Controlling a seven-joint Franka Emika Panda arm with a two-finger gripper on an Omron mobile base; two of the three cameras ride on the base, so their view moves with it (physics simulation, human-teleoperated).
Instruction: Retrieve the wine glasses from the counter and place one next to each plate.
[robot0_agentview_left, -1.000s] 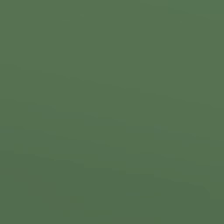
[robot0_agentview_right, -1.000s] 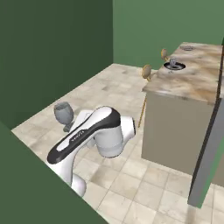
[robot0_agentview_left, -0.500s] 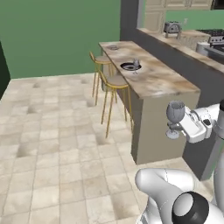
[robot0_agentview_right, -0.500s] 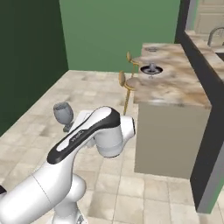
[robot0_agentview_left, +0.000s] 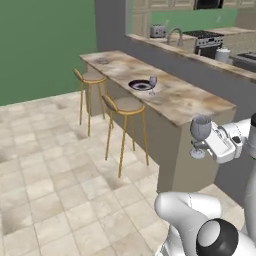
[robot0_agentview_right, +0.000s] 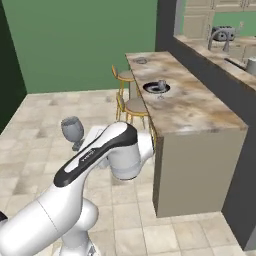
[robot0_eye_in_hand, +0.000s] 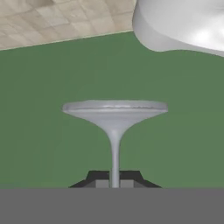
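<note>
From the left base view, the gripper (robot0_agentview_left: 204, 144) clamps a translucent grey-blue stemmed wine glass (robot0_agentview_left: 200, 129) upright, off the bar's end. In the right base view, a second matching glass (robot0_agentview_right: 161, 86) stands beside a dark round plate (robot0_agentview_right: 151, 89) on the mottled tan bar top (robot0_agentview_right: 192, 107). In the hand view, dark fingertips (robot0_eye_in_hand: 101, 181) pinch the stem.

A home kitchen, rendered rather than filmed: a stone-topped bar (robot0_agentview_left: 170, 95) with grey sides carries a dark plate (robot0_agentview_left: 140, 85) and a wine glass (robot0_agentview_left: 153, 82), with two gold-legged stools (robot0_agentview_left: 125, 107) drawn up along it. Behind the bar runs a counter with a sink tap (robot0_agentview_left: 175, 35), a toaster (robot0_agentview_left: 158, 31) and a stove (robot0_agentview_left: 212, 36) under beige cabinets. Beige floor tiles (robot0_agentview_left: 55, 170) and green walls (robot0_agentview_left: 45, 45) close the room
</note>
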